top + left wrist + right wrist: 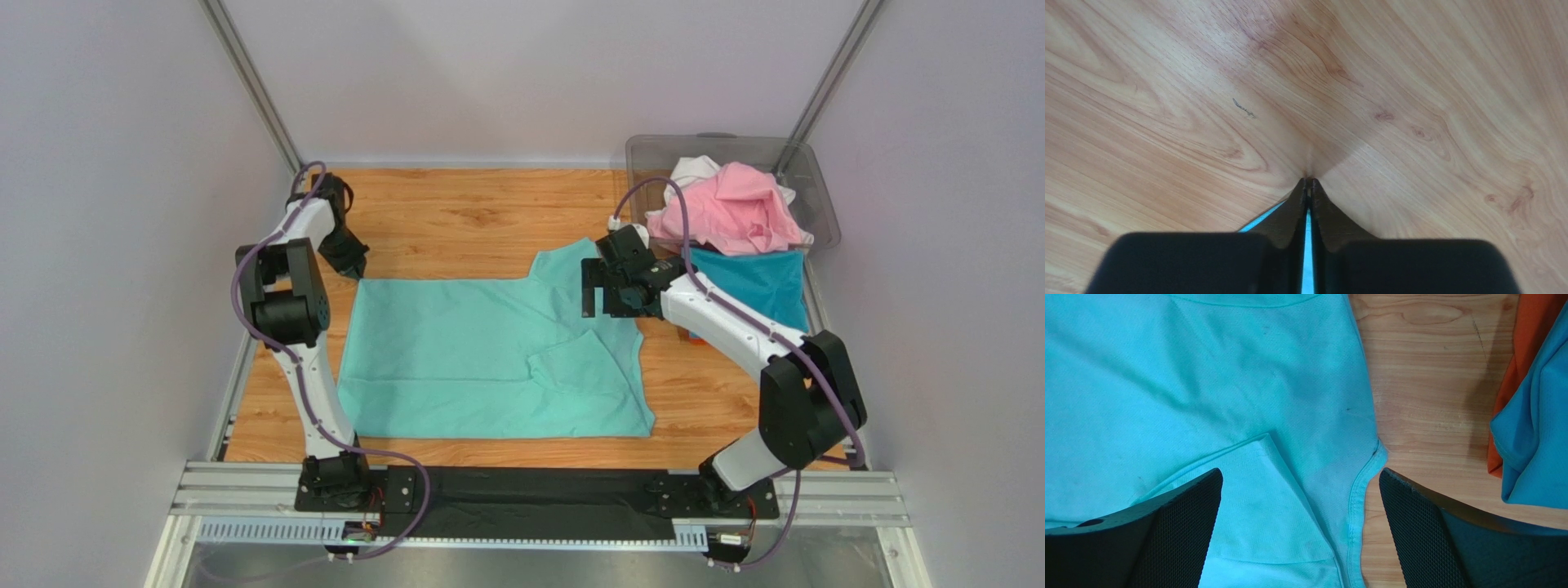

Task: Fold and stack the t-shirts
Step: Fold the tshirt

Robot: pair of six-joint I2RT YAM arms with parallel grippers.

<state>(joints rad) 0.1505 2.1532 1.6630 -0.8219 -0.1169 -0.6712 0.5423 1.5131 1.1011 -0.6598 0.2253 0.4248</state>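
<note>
On table (491, 208) — mint green t-shirt (466, 355) | left gripper (1309, 181) clamps its corner | right gripper (1300, 474) wide open, empty

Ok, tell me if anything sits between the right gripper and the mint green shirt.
Nothing visible does. The open right gripper hangs over the mint green shirt, only cloth and bare table under it; the teal shirt and orange shirt lie off to the side.

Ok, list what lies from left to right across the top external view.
left gripper → mint green short-sleeved cloth t-shirt → right gripper → teal blue cloth t-shirt. The pink shirt overlaps the teal one, so it is left out.
</note>
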